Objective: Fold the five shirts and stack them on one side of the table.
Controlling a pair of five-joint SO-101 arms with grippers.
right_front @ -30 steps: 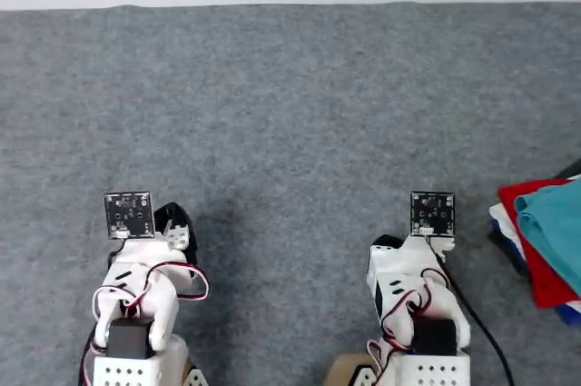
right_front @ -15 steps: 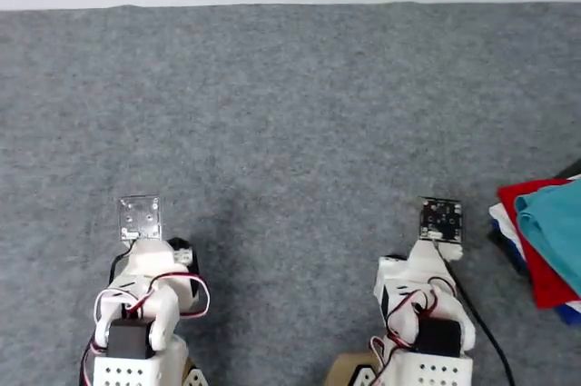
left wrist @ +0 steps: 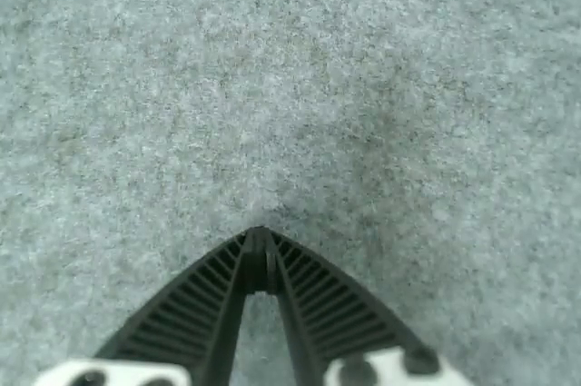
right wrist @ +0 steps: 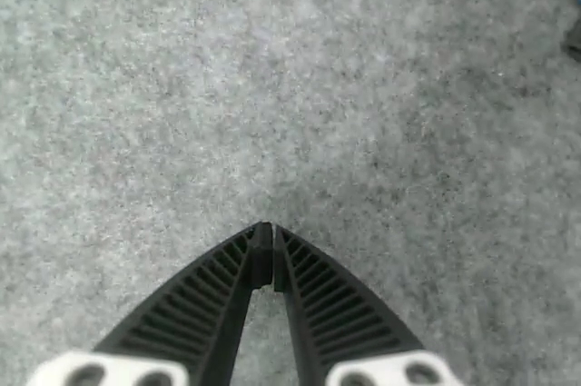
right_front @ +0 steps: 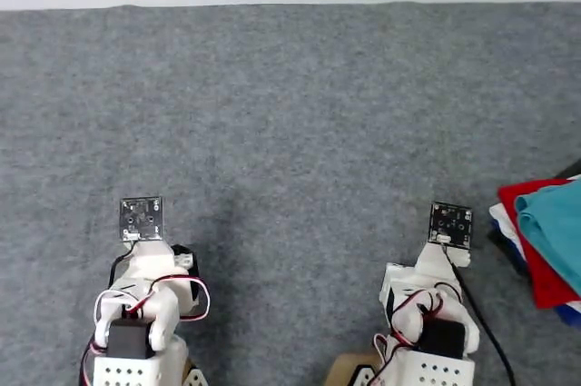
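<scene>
HIGH VIEW
stack: you've got the folded shirts piled as one stack (right_front: 543, 250) at the table's right edge, cut off by the view's edge.
layers: teal shirt (right_front: 556, 227) on top, red shirt (right_front: 537, 272) under it, white layer (right_front: 502, 220) peeking out beside the red, blue layer (right_front: 570, 313) at the near corner, dark layer (right_front: 505, 245) lowest.
look: flat, fairly neat, with each lower layer sticking out a bit past the one above.
heading: the visible edges slant against the table edge, so the pile sits skewed. You can't tell its long axis, too much is cut off.
table: grey felt (right_front: 290, 113).
arms: your left arm (right_front: 141, 291) and right arm (right_front: 434, 300) sit at the near edge. The right one is near the stack but not touching it.

LEFT WRIST VIEW
left gripper (left wrist: 260, 239): jaws closed tip to tip, nothing between them, over bare felt.

RIGHT WRIST VIEW
right gripper (right wrist: 268, 233): jaws together at the tips, holding nothing, over bare felt.
dark patch (right wrist: 574, 36): far off on the felt, too little of it to name.
</scene>
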